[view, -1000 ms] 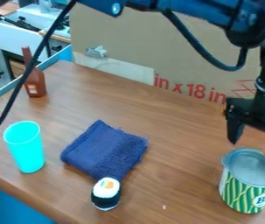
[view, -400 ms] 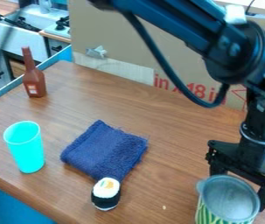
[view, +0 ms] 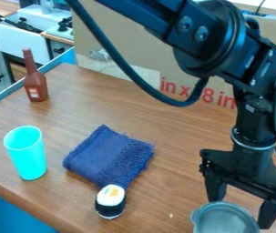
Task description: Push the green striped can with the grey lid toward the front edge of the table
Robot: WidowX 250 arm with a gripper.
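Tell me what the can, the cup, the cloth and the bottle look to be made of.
The can looks like metal: dull grey sheen, thin rounded rim. The cup is probably smooth plastic, in one even turquoise. The cloth seems to be fabric, perhaps terry, with a nubby pile and fuzzy edge. The bottle is opaque brown, perhaps plastic; coated glass can't be ruled out.

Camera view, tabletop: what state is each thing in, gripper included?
Brown bottle: upright
Cup: upright, mouth up
Blue cloth: folded, lying flat
Sushi toy: white side up
Can: closed, lid on
Gripper: open, jaws apart at the can's rim
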